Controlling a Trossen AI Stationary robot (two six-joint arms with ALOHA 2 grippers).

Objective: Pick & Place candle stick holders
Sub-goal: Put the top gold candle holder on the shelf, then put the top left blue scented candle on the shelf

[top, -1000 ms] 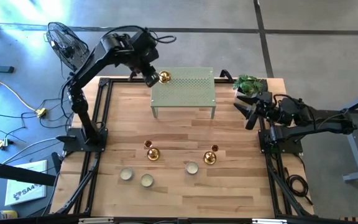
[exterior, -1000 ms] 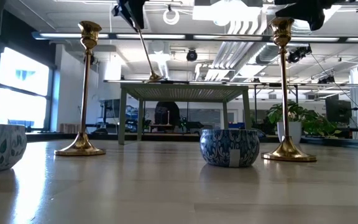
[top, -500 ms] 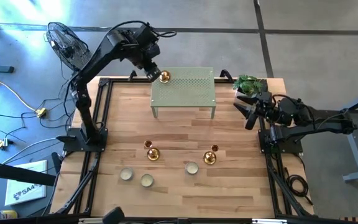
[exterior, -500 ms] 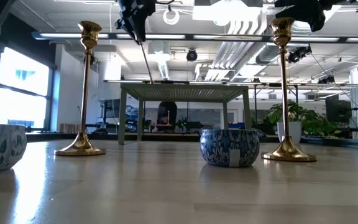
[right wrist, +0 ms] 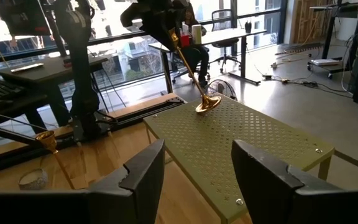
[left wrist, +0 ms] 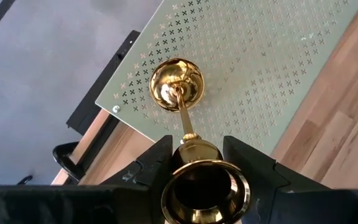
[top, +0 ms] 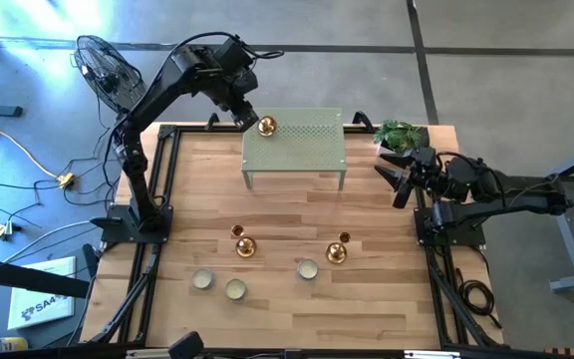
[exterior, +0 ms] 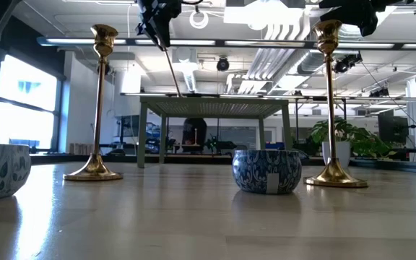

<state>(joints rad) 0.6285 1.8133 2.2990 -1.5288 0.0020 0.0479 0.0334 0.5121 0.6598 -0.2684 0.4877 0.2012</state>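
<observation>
One gold candle stick holder (left wrist: pixel 176 84) leans with its round base on the far left corner of a green perforated stand (top: pixel 302 145). My left gripper (top: pixel 243 110) is above that corner, shut on the holder's cup top. Two more candle stick holders (top: pixel 244 245) (top: pixel 337 250) stand upright on their bases on the wooden table, toward its near edge; the low view shows both (exterior: pixel 98 101) (exterior: pixel 330 101). My right gripper (top: pixel 399 181) waits open at the table's right edge, facing the stand, with nothing between its fingers (right wrist: pixel 145 174). My left gripper pinches the candle stick holder's cup top (left wrist: pixel 199 163) between its two fingers, one on each side of the cup. The fingers slant down from the far left. The stem (right wrist: pixel 188 62) leans, and the base (right wrist: pixel 207 104) rests on the stand's top.
Three small patterned bowls (top: pixel 307 268) (top: pixel 235 288) (top: pixel 201 280) sit near the front edge; one (exterior: pixel 266 171) stands between the two upright holders. A potted plant (top: pixel 399 133) is at the far right corner. The stand's right half is bare.
My left gripper has moved a little toward the table's far edge and right, still holding the cup top. The holder's stem now stands steeper, and its base has come down onto the stand's corner.
</observation>
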